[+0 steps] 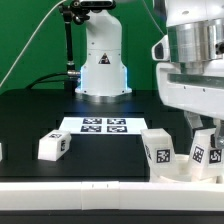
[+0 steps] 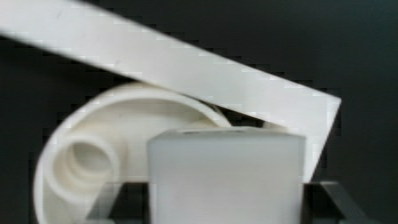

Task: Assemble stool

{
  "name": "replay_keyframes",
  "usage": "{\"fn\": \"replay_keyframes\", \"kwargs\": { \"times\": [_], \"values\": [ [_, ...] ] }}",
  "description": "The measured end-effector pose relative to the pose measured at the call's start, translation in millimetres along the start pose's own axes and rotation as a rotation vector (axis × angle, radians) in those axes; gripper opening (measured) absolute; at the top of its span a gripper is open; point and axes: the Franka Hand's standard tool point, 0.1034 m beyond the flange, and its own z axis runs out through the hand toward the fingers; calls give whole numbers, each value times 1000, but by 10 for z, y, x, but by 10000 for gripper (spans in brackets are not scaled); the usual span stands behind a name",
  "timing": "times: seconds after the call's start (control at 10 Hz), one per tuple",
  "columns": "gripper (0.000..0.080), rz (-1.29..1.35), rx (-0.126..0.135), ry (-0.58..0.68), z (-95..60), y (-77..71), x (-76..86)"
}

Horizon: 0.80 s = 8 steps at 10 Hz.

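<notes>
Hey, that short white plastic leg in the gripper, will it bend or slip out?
The short blocky white plastic leg looks thick and square-edged, so it is probably stiff. Its faces look smooth, so it may be a little slippery, though its flat sides should suit the gripper. Set down, it would likely slide rather than roll.

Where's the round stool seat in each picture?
Exterior view: the seat sits low at the exterior view's right, below the end effector.
Wrist view: the seat curves behind the leg that the end effector grips.
Shared landmark: the long white rail.
</notes>
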Motion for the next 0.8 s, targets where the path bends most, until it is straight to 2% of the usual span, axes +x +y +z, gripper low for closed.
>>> {"fn": "replay_keyframes", "kwargs": {
  "times": [0.8],
  "values": [
    [338, 534, 5, -29, 7, -9, -50]
  ]
}}
